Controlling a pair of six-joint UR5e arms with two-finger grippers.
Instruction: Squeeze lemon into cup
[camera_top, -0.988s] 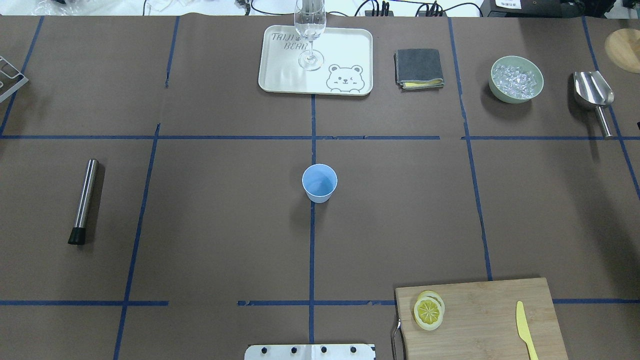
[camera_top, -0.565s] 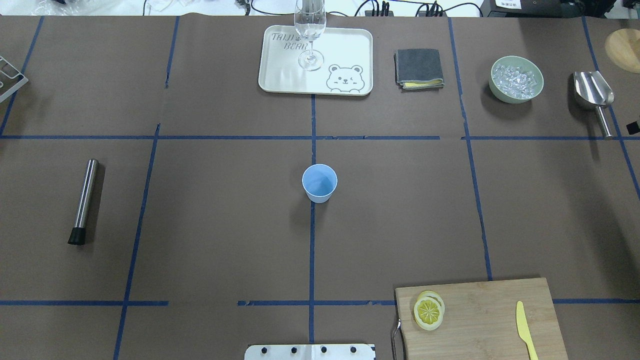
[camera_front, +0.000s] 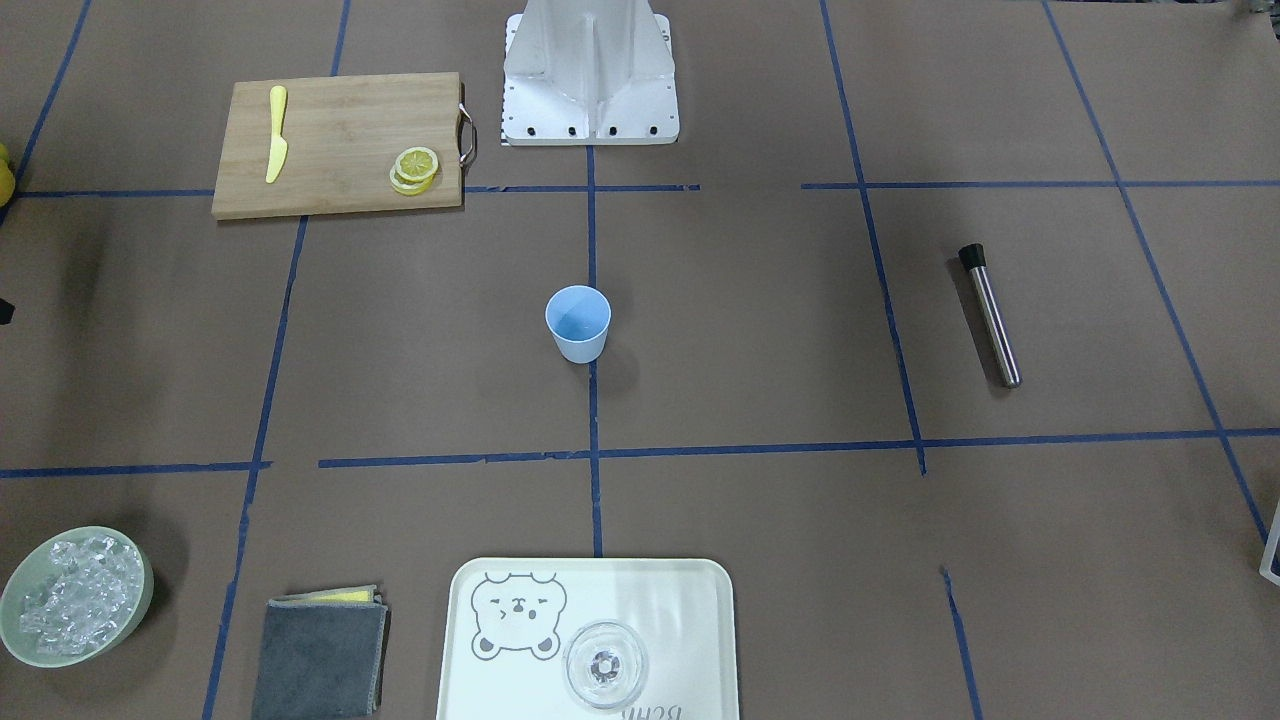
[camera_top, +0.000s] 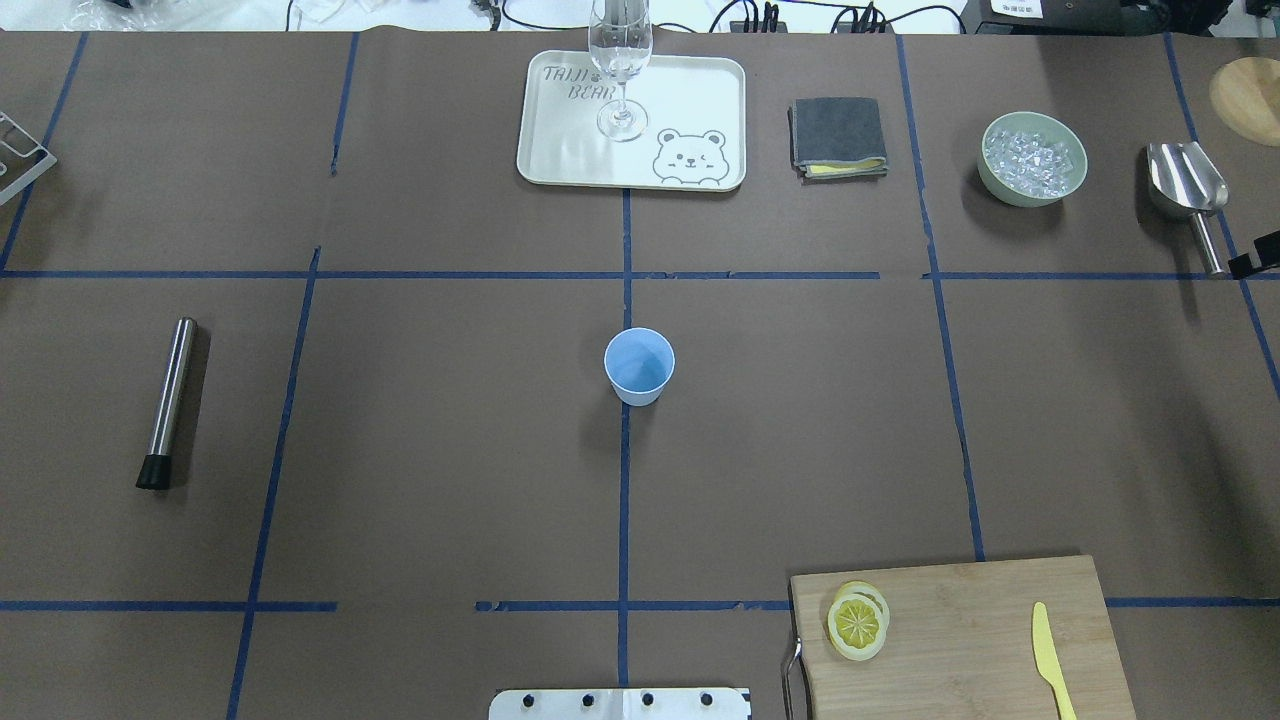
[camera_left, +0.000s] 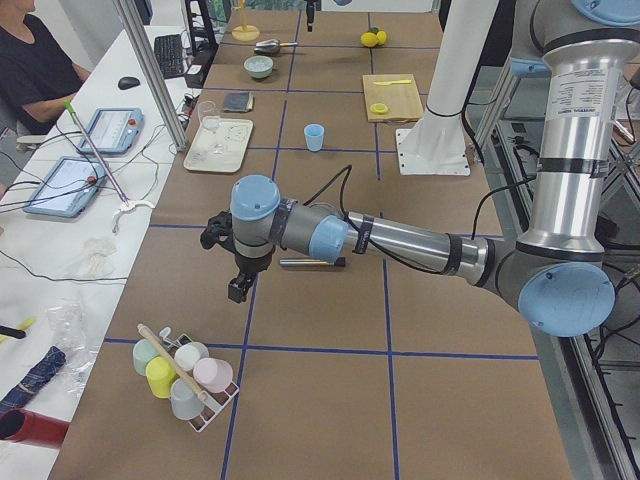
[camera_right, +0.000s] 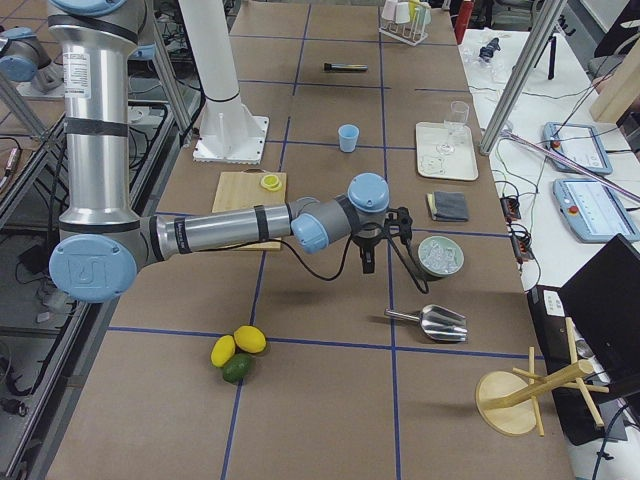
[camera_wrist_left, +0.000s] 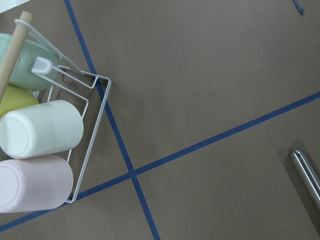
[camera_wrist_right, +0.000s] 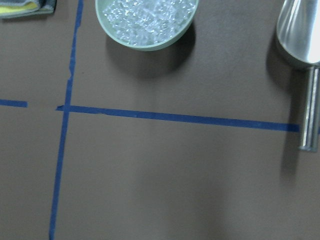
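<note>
The lemon (camera_top: 857, 622) is a thin yellow slice stacked on another at the left end of the wooden cutting board (camera_top: 980, 640), near the table's front right. The light blue cup (camera_top: 639, 365) stands upright at the table's centre. Only a black tip of my right gripper (camera_top: 1258, 264) shows at the overhead view's right edge, beside the scoop and far from lemon and cup; I cannot tell if it is open. My left gripper (camera_left: 238, 290) shows only in the exterior left view, hanging near the cup rack; I cannot tell its state.
A yellow knife (camera_top: 1050, 660) lies on the board. A green bowl of ice (camera_top: 1033, 158), a metal scoop (camera_top: 1188, 185), a grey cloth (camera_top: 838, 136), and a tray (camera_top: 690, 90) with a glass (camera_top: 621, 60) line the far side. A steel muddler (camera_top: 168, 400) lies at the left.
The right gripper's black tip has come further into the overhead view at the right edge. Lemon, cup and all other things have stayed put.
</note>
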